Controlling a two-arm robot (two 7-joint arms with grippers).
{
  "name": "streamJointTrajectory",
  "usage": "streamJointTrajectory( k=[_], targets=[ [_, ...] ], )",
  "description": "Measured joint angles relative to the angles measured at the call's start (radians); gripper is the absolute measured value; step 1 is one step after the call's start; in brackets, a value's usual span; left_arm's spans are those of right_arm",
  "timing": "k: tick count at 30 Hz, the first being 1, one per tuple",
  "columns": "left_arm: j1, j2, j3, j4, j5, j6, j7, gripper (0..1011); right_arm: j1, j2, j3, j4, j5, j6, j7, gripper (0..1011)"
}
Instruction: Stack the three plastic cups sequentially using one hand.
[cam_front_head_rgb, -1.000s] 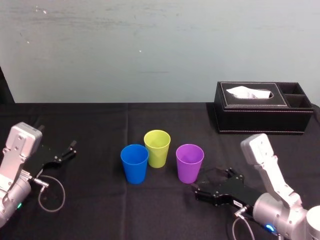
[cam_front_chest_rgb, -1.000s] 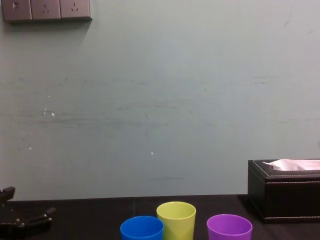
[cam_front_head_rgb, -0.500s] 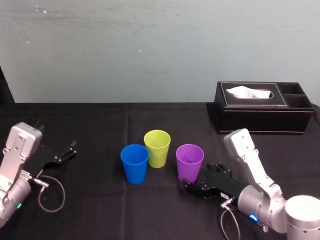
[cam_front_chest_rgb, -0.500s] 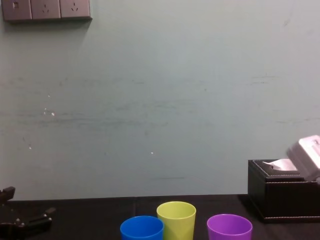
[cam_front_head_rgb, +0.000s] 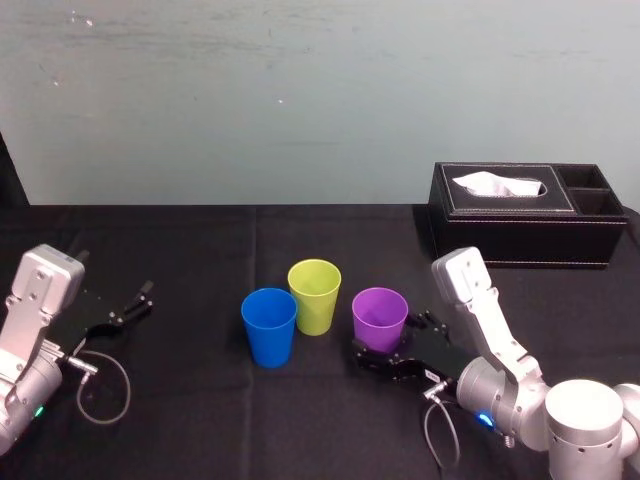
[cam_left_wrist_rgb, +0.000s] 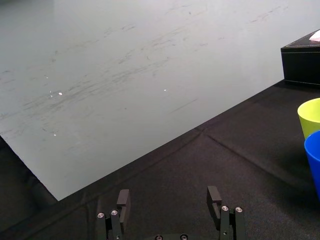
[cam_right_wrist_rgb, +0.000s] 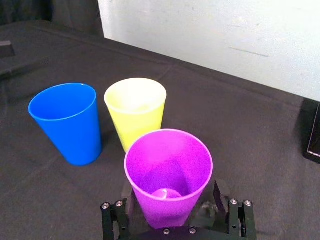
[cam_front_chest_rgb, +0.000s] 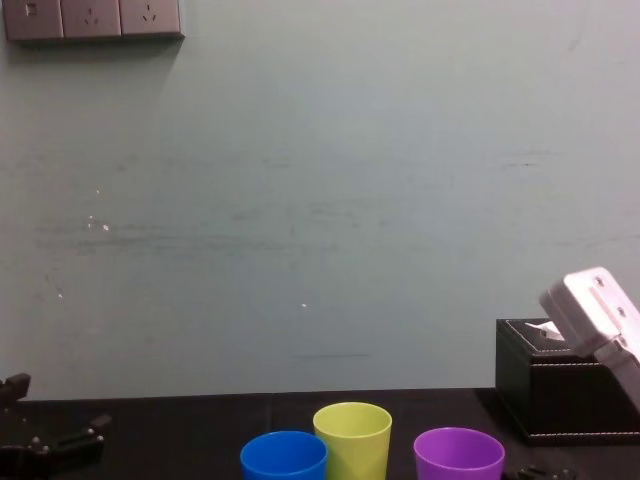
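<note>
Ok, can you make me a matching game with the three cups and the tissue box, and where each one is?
Things:
1. blue cup
2. yellow-green cup
3. purple cup
4. black tissue box

Places:
A. between the open fingers of the right hand
B. far back on the robot's right
C. middle one of the three, farthest back
D. the one of the three nearest the robot's left

Pairs: 1-D, 2-C, 3-A, 4-B.

The left hand sits parked, open, on the robot's left.
</note>
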Motion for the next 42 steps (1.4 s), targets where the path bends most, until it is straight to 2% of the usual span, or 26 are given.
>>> streamJointTrajectory(
  k=[12, 24, 42],
  targets=[
    [0.0, 0.0, 0.0, 0.0, 0.0, 0.0, 0.0, 1000, 0.031, -0.038, 0.009, 0.053, -0.031, -0.014, 0.024, 1004],
    [0.0, 0.0, 0.0, 0.0, 0.0, 0.0, 0.0, 1000, 0.036, -0.066, 0.024, 0.078, -0.057, -0.021, 0.042, 1004],
    [0.0, 0.0, 0.0, 0.0, 0.0, 0.0, 0.0, 1000, 0.036, -0.064, 0.023, 0.076, -0.055, -0.02, 0.042, 1004]
  ],
)
